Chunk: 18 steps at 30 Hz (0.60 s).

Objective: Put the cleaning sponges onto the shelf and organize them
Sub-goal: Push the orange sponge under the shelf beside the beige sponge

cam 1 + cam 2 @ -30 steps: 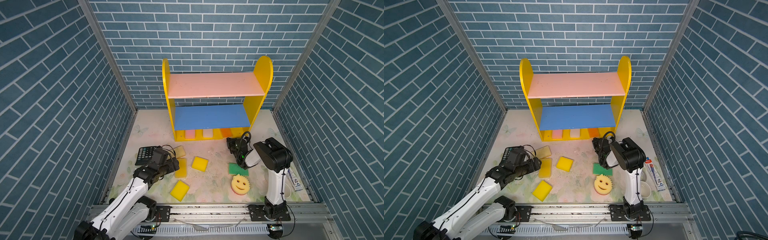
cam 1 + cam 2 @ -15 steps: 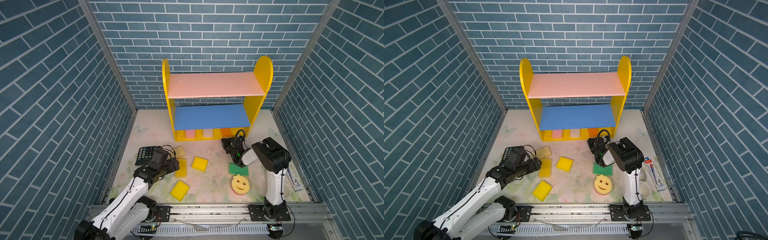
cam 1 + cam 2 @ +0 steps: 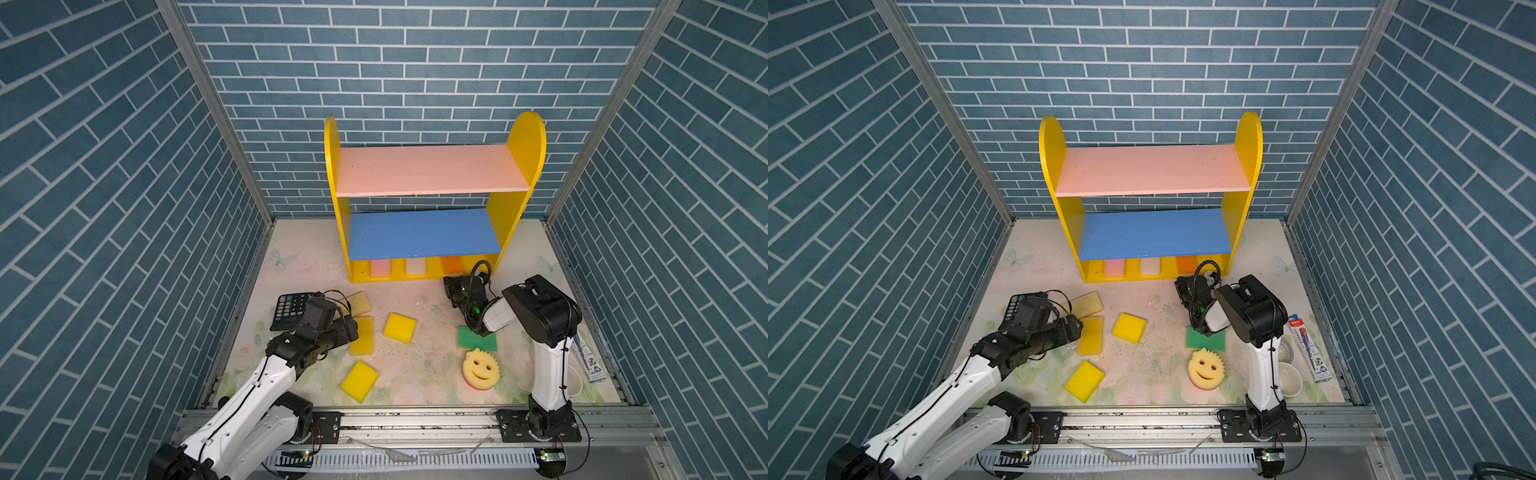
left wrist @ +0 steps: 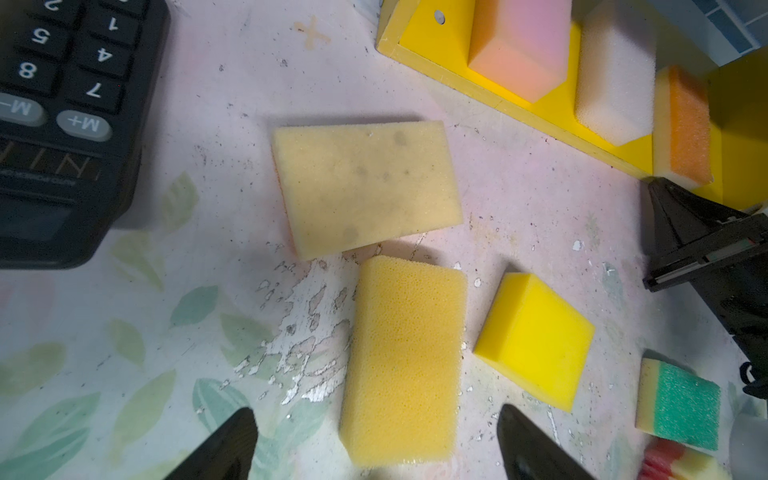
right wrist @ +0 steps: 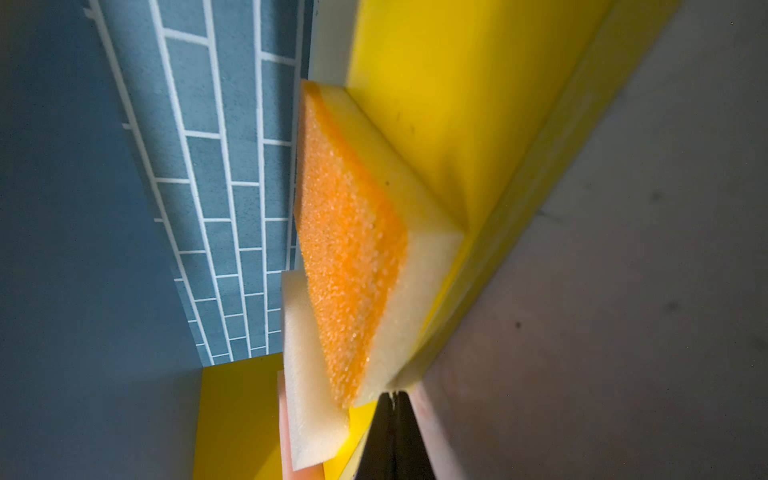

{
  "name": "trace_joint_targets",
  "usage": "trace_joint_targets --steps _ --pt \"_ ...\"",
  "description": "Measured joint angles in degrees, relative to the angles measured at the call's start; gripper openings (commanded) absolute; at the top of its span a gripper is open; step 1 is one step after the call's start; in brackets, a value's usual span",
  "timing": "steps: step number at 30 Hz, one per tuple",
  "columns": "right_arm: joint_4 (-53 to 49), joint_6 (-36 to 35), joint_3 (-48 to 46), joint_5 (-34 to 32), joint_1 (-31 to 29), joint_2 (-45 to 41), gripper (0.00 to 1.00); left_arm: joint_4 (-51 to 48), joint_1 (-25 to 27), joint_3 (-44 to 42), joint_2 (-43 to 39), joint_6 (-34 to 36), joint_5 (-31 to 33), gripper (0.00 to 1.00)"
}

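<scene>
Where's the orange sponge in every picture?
Top view: orange sponge sits on the shelf's yellow base, rightmost of three.
Top view: same spot, below the blue board.
Left wrist: on that base, beside the whitish sponge.
Right wrist: big and close, just ahead of the shut right pincer.
Shared landmark: the whitish sponge next to it, seen in all four.

The shelf (image 3: 432, 245) stands at the back of the table (image 3: 415, 299), three sponges (image 3: 380, 268) side by side on its base. Before it, at left, a calculator (image 3: 289, 309) lies beside four sponges (image 3: 361, 340). At right, a lone sponge (image 3: 482, 341) lies just behind the smiley sponge (image 3: 481, 368), near the front.
</scene>
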<state>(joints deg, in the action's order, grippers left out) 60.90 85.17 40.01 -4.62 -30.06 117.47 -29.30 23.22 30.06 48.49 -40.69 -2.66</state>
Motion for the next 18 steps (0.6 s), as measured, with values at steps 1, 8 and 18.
trace_joint_targets --steps 1,8,18 --pt "0.52 -0.02 -0.26 -0.20 0.00 0.00 0.00 0.00 0.00 0.00 0.00 0.00 0.02 0.92" --pt "1.57 -0.96 -1.16 -0.35 0.00 -0.28 0.00 -0.02 0.00 0.00 0.00 0.00 0.02 0.92" --pt "2.40 -3.41 -4.79 -1.75 0.61 -2.49 0.00 0.02 0.00 0.00 -0.02 0.00 0.02 0.92"
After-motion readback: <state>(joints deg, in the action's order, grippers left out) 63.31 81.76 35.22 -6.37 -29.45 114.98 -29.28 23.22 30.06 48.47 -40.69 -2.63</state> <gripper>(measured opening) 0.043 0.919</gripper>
